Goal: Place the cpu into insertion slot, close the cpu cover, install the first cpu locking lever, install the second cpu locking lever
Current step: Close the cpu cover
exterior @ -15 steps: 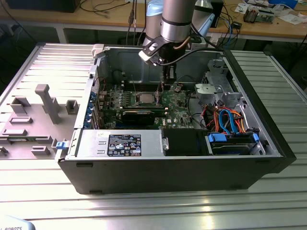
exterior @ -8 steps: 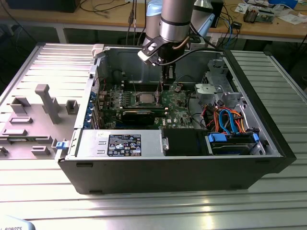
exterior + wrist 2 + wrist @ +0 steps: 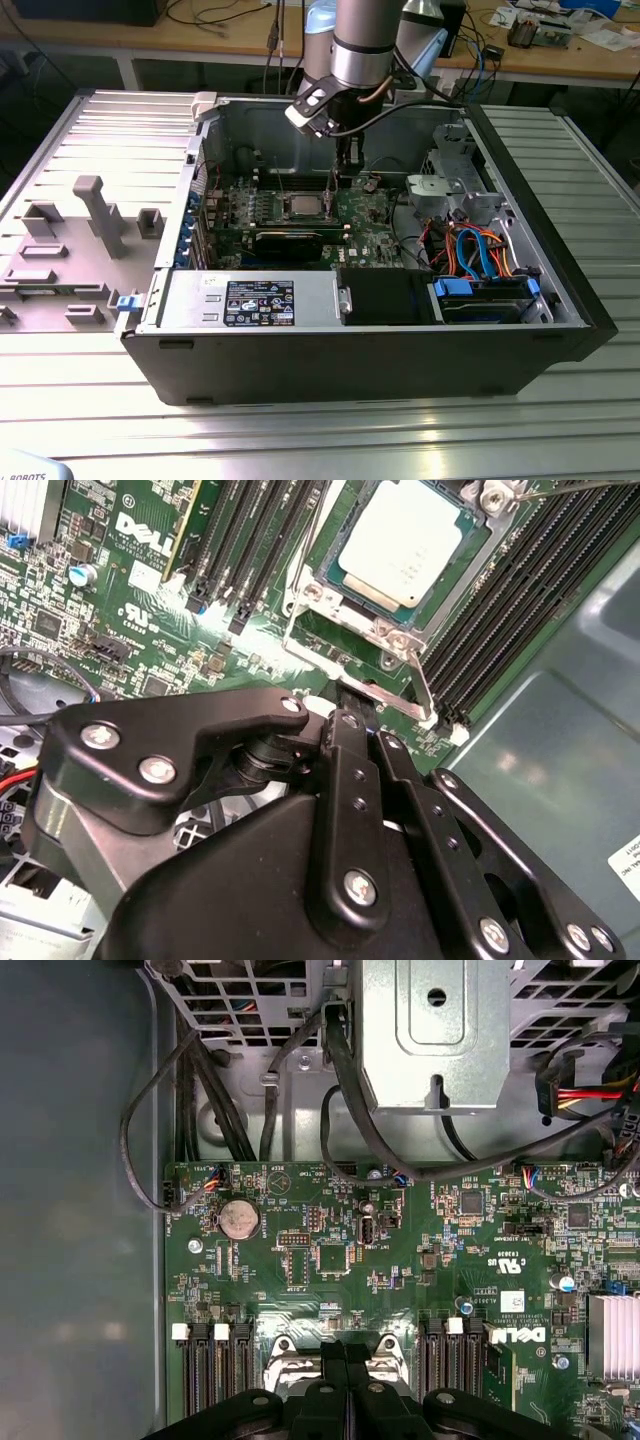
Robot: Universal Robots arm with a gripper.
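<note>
The cpu (image 3: 405,542), a silver-grey square chip, lies in the insertion slot (image 3: 330,555) on the green motherboard; in the exterior view the cpu (image 3: 303,205) is at the case's middle. The cpu cover (image 3: 392,632), a thin silver frame, stands open at the side of the socket. A thin wire lever (image 3: 308,555) runs along one side of the socket, and another wire lever (image 3: 560,488) shows at the far corner. My gripper (image 3: 345,692) (image 3: 345,178) (image 3: 346,1348) hangs just above the socket's edge, to the exterior view's right of the chip, black fingers shut together with nothing seen between them.
Long black memory slots (image 3: 520,590) flank the socket on both sides. A drive cage (image 3: 450,185) with orange and blue cables (image 3: 480,250) fills the case's right part in the exterior view. A grey fixture plate (image 3: 70,250) lies outside the case on the left.
</note>
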